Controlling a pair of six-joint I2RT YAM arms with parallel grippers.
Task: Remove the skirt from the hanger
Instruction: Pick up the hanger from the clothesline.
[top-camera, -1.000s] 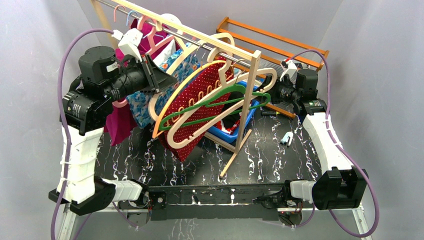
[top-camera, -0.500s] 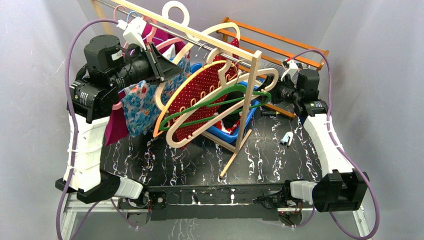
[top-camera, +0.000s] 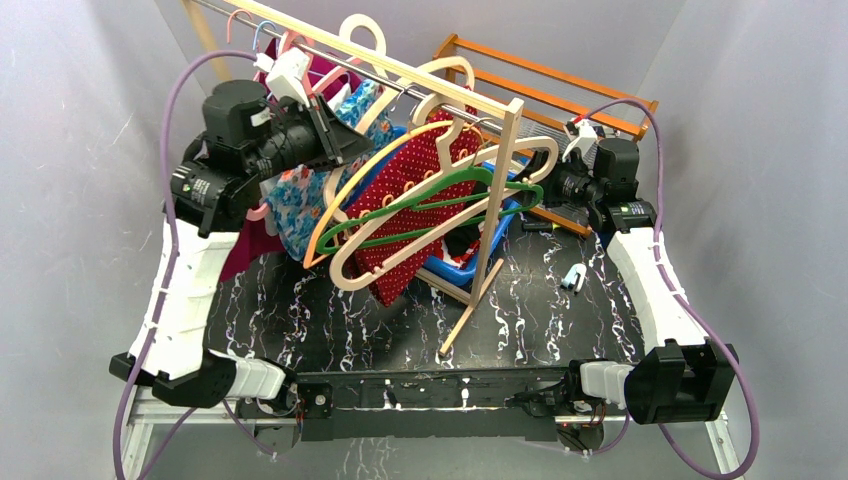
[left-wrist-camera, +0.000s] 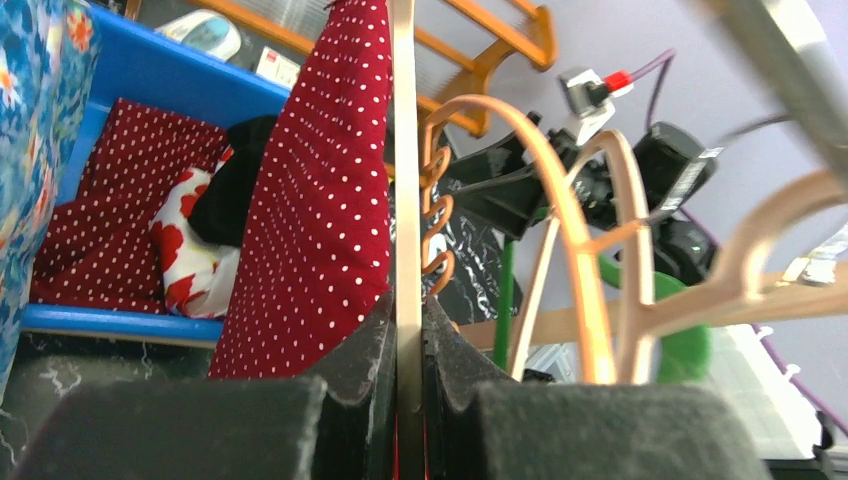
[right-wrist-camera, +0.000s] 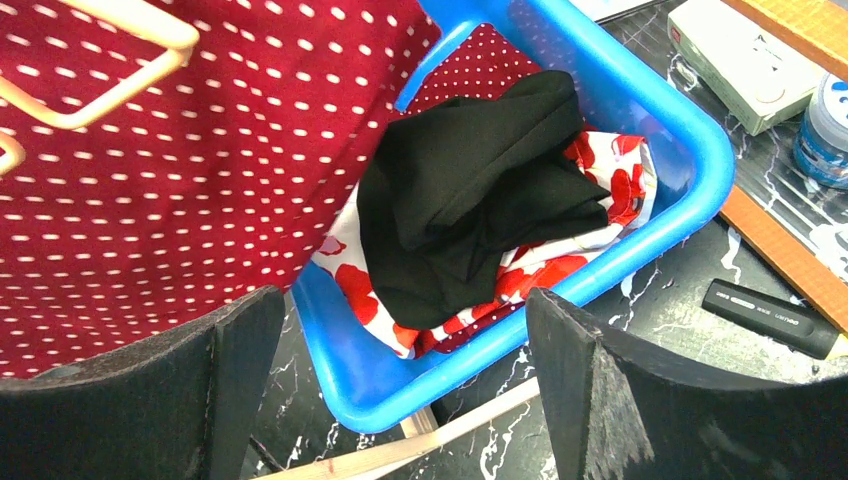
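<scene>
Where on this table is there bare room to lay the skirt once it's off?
Bare tabletop lies near the front, between the left arm and the rack leg; a narrower strip runs between that leg and the right arm, with a small white object at its far end. Under the hangers and around the blue bin it is crowded.

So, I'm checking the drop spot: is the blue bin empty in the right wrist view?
No, the blue bin holds a black garment lying on a red-and-white floral cloth.

I see open tabletop (top-camera: 560, 300) right of the rack post (top-camera: 488, 250); left of it, crowded hangers (top-camera: 430, 197) and the dotted skirt (top-camera: 395, 265) block my way into the blue bin (right-wrist-camera: 690, 130)
</scene>
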